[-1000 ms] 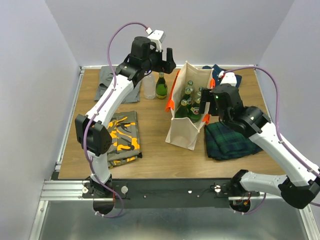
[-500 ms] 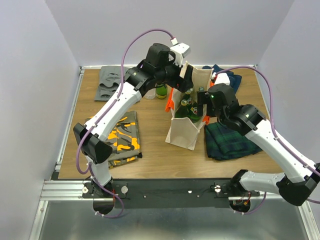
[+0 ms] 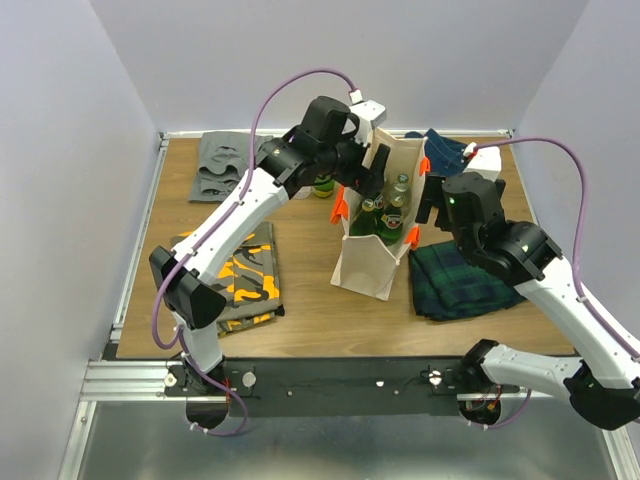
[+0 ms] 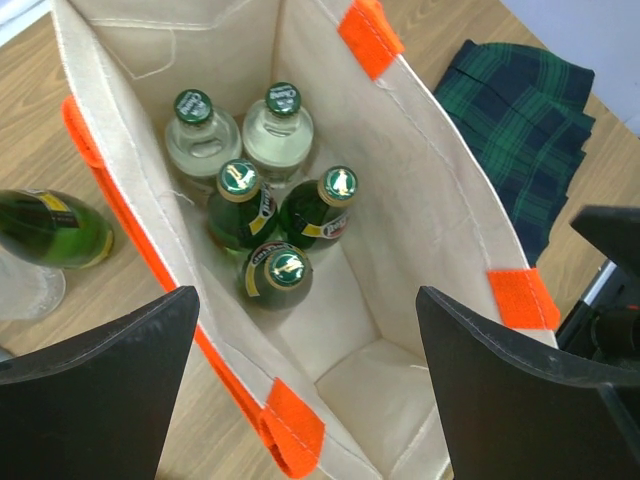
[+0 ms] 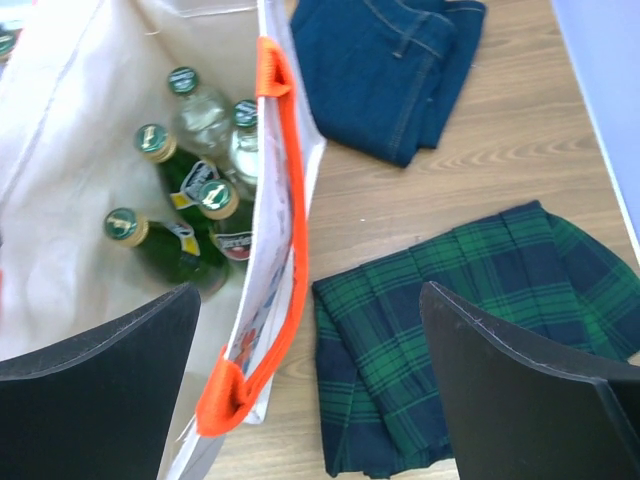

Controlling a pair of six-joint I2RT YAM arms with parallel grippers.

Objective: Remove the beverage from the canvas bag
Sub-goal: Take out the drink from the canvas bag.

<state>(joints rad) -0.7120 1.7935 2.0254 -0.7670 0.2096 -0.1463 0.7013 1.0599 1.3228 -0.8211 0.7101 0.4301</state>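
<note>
The cream canvas bag point(image 3: 365, 265) with orange handles stands upright mid-table. It holds several bottles: three green ones point(image 4: 275, 275) and two clear ones point(image 4: 200, 135), all capped and upright. My left gripper point(image 3: 362, 172) hangs open and empty above the bag's mouth, in the left wrist view point(image 4: 305, 300) looking straight down into the bag point(image 4: 400, 170). My right gripper point(image 3: 430, 205) is open and empty over the bag's right rim. In its own view point(image 5: 310, 290) it straddles the orange handle point(image 5: 285, 180), with the bottles point(image 5: 215, 200) inside to the left.
A green bottle point(image 4: 50, 230) and a clear one point(image 4: 25, 290) stand outside the bag on its left. Folded clothes lie around: grey point(image 3: 222, 165), orange camo point(image 3: 245, 275), green plaid point(image 3: 465, 280), blue denim point(image 3: 445, 150).
My left arm swung right from the two bottles at the back to above the bag's mouth. My right gripper drew back slightly to the right of the bag.
</note>
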